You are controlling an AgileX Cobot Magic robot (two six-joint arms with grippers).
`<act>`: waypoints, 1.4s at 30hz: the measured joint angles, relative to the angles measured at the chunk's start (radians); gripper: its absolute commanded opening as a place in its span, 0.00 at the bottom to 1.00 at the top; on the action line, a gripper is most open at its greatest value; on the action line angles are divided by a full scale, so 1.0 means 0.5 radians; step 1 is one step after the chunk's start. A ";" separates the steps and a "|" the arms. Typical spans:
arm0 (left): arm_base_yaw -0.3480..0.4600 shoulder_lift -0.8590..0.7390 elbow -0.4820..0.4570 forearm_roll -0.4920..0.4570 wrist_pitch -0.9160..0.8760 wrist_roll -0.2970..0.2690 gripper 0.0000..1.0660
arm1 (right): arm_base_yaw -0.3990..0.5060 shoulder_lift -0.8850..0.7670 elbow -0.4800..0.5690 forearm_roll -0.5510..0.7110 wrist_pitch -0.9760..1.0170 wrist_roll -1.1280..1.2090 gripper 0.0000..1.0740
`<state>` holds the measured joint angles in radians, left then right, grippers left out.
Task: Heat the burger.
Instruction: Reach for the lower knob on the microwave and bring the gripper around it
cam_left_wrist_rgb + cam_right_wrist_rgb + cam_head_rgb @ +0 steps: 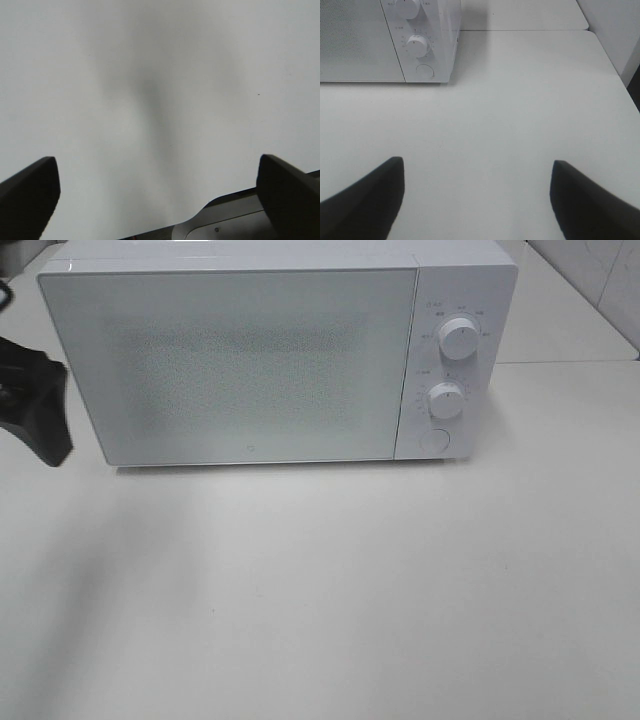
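Note:
The burger is out of view in all frames. A white microwave (250, 360) stands at the back of the table with its door shut; its frosted door hides the inside. Its control panel has two knobs (458, 337) and a round button (433, 440). The microwave's right end also shows in the right wrist view (427, 40). My left gripper (156, 165) is open and empty over bare white table; a black part of it (35, 410) shows at the left of the microwave. My right gripper (476, 165) is open and empty, in front of and to the right of the microwave.
The white table (330, 590) stretches in front of the microwave. A second table top (525, 15) adjoins behind it on the right. A grey-white rounded part (225, 222) shows beside the left gripper's finger.

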<state>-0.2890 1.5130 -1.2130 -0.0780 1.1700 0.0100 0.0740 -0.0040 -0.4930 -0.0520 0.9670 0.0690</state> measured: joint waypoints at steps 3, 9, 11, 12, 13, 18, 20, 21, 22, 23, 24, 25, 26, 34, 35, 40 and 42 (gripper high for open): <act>0.202 -0.098 0.000 -0.062 0.062 0.030 0.94 | 0.000 0.000 0.000 0.000 0.000 0.000 0.67; 0.516 -0.328 0.004 -0.168 0.072 0.034 0.94 | 0.000 0.000 0.000 0.000 0.000 0.000 0.67; 0.536 -0.360 0.018 -0.176 0.072 0.034 0.94 | 0.000 0.000 0.000 0.000 0.000 0.000 0.67; 0.552 -0.422 0.074 -0.186 0.072 0.034 0.94 | 0.000 0.000 0.000 0.000 0.000 0.000 0.67; 0.554 -0.484 0.158 -0.196 0.070 0.034 0.94 | 0.000 0.000 0.000 0.000 0.000 0.000 0.67; 0.554 -0.668 0.434 -0.172 0.002 0.040 0.94 | 0.000 0.000 0.000 0.000 0.000 0.000 0.67; 0.554 -0.708 0.494 -0.160 -0.018 0.040 0.94 | 0.000 0.000 0.000 0.000 0.000 0.000 0.67; 0.554 -0.778 0.592 -0.150 -0.048 0.040 0.94 | 0.000 0.000 0.000 0.000 0.000 0.000 0.67; 0.554 -0.778 0.592 -0.150 -0.048 0.040 0.94 | 0.000 0.000 0.000 0.000 0.000 0.000 0.67; 0.554 -0.814 0.646 -0.146 -0.062 0.040 0.94 | 0.000 0.000 0.000 0.000 0.000 0.000 0.67; 0.554 -0.882 0.736 -0.146 -0.086 0.040 0.94 | 0.000 0.000 0.000 0.000 0.000 0.000 0.67; 0.554 -0.882 0.736 -0.146 -0.086 0.040 0.94 | 0.000 0.000 0.000 0.000 0.000 0.000 0.67; 0.554 -0.924 0.786 -0.146 -0.096 0.040 0.94 | 0.000 0.000 0.000 0.000 0.000 0.000 0.67; 0.554 -1.268 1.088 -0.136 -0.142 0.042 0.94 | 0.000 0.000 0.000 0.000 0.000 0.000 0.67; 0.554 -1.368 1.174 -0.134 -0.186 0.042 0.94 | 0.000 0.000 0.000 0.000 0.000 0.000 0.67; 0.554 -1.592 1.350 -0.116 -0.216 0.042 0.94 | 0.000 0.000 0.000 0.000 0.000 0.000 0.67; 0.554 -1.626 1.362 -0.104 -0.210 0.042 0.94 | 0.000 0.000 0.000 0.000 0.000 0.000 0.67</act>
<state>-0.0120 0.7000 -0.5320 -0.1300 1.0650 0.0310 0.0740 -0.0040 -0.4930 -0.0520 0.9670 0.0690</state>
